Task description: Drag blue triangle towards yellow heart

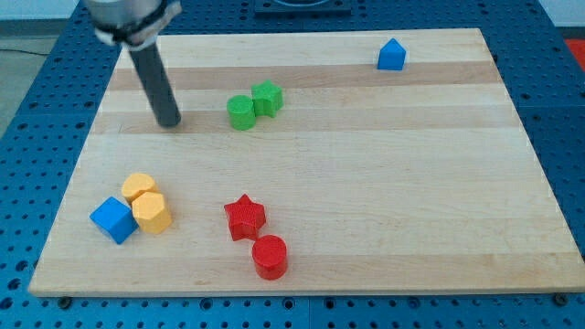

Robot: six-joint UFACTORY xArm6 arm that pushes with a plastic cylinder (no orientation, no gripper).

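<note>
Wooden counter (366, 174) lies open mid-board: blue triangle (391, 56) sits near the view's top edge (right side), yellow heart (139, 187) lower left, my tip (170, 122) upper left, touching nothing.

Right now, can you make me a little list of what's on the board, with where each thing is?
my tip: upper left, touching no block
blue triangle: top right, alone
green blocks: two touching, right of my tip
yellow blocks: two touching, lower left; shapes unclear
blue cube: lower left, against the yellow blocks
red star: bottom middle
red cylinder: just below the red star
wooden board: light wood
</note>
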